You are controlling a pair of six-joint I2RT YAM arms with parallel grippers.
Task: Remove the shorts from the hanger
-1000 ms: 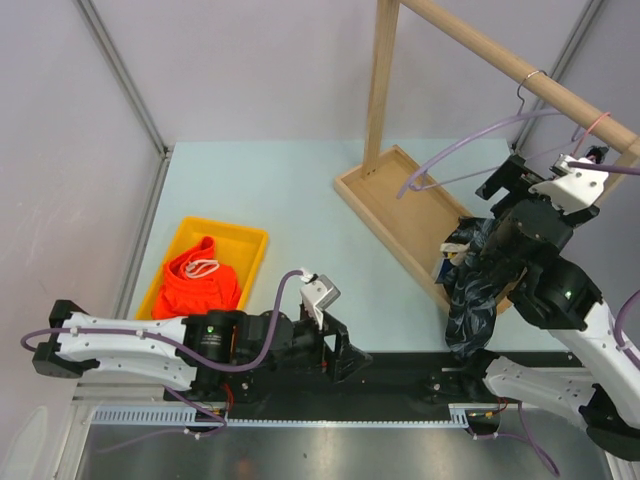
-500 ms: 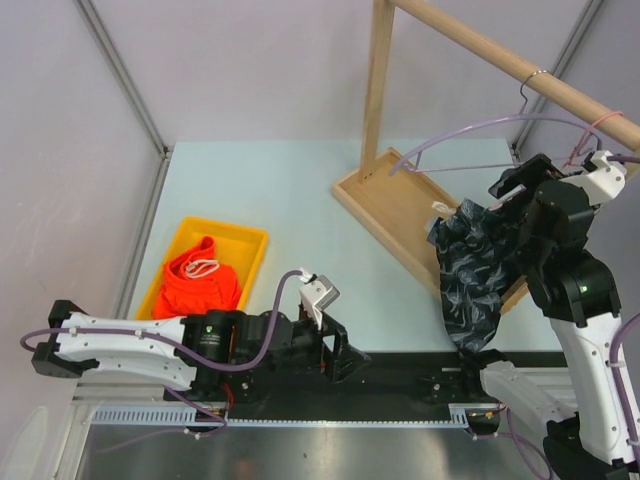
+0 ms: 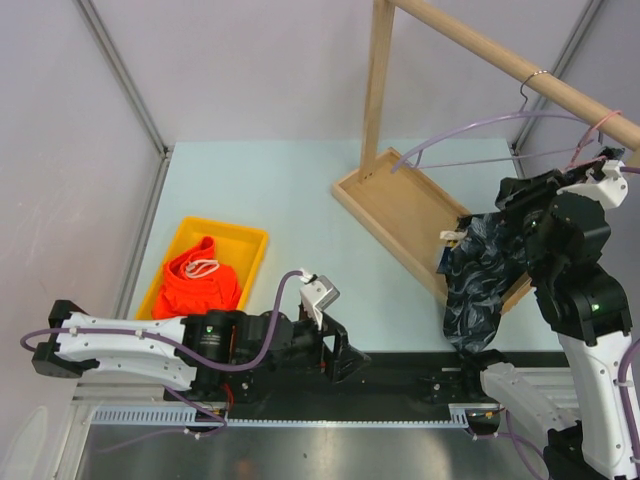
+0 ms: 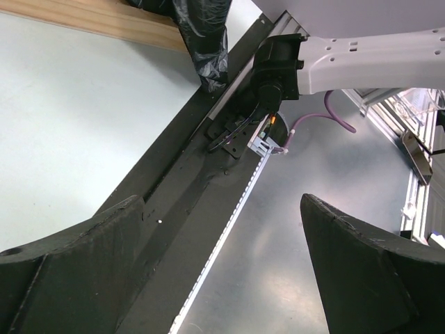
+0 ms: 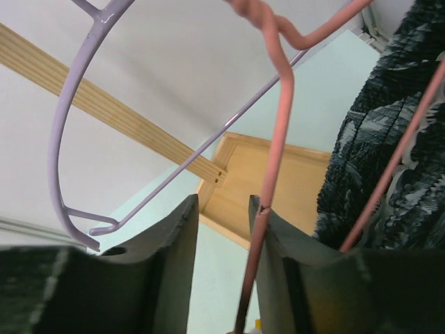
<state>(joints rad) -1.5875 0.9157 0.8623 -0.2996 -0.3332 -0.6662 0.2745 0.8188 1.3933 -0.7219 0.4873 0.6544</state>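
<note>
The dark mottled shorts point(image 3: 480, 270) hang from a pink wire hanger point(image 3: 590, 135) on the wooden rail, draped down over the stand's base. My right gripper point(image 3: 515, 192) is raised beside them. In the right wrist view the pink hanger point(image 5: 278, 104) runs down the inner face of the right finger point(image 5: 292, 250). A narrow gap is left to the other finger, so the right gripper point(image 5: 222, 202) holds nothing firmly. The dark shorts point(image 5: 389, 139) show at the right. The orange shorts point(image 3: 200, 280) lie in a yellow tray. My left gripper point(image 3: 340, 355) is open and empty point(image 4: 221, 202).
An empty purple hanger point(image 3: 450, 150) hangs on the wooden rail point(image 3: 500, 55) left of the pink one. The stand's wooden base tray point(image 3: 390, 205) lies under the shorts. The yellow tray point(image 3: 250, 245) sits at the left. Frame posts border the table.
The right gripper's jaws have narrowed from wide open to a small gap beside the pink hanger. The right arm has lowered and shifted right, and the dark shorts swung. The left arm stayed still.
</note>
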